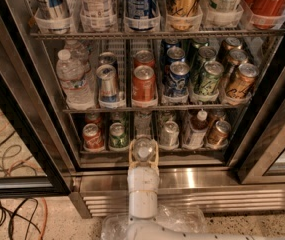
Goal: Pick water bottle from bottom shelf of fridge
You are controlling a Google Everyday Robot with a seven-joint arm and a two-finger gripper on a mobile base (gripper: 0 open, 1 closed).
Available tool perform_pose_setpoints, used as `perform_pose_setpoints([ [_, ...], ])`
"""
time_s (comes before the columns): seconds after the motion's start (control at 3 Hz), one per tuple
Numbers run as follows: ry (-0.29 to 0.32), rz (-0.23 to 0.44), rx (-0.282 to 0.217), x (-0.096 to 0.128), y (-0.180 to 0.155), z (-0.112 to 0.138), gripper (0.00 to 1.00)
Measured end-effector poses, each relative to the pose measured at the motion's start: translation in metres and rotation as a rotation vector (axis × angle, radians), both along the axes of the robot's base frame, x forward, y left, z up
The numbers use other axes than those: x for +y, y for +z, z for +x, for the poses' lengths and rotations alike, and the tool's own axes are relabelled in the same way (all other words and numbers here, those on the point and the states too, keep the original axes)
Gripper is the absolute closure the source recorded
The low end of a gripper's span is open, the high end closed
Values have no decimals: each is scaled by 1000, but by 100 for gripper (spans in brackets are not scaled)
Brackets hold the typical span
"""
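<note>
The fridge (pixel 152 176) stands open in the camera view. Its bottom shelf (pixel 102 150) holds cans in clear lanes. The water bottle (pixel 143 147), small and clear, is held just in front of the middle lane. My gripper (pixel 143 153) reaches up from the bottom centre on a white arm. Its tan fingers (pixel 132 156) sit tight against both sides of the bottle, shut on it. The bottle's lower body is hidden by the gripper.
A red can (pixel 92 136) and a green can (pixel 117 135) flank the bottle on the left. A silver can (pixel 169 134), an amber-necked bottle (pixel 197 129) and a bronze can (pixel 218 133) stand on the right. Door frames stand at both sides. Cables (pixel 2 214) lie on the floor.
</note>
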State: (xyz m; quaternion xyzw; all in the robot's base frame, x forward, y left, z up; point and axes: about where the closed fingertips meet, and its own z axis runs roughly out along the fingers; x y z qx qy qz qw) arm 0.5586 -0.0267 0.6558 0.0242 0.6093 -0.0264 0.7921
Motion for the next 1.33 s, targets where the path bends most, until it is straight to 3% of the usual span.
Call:
perform_pose_setpoints([
  [0.33,35,-6,41,6,-9,-16,100],
  [0.67,35,-6,41,6,-9,-16,100],
  [1.0,74,-36,51,6,8,-29,100],
  [1.33,152,-82,59,7,42,-62,100],
])
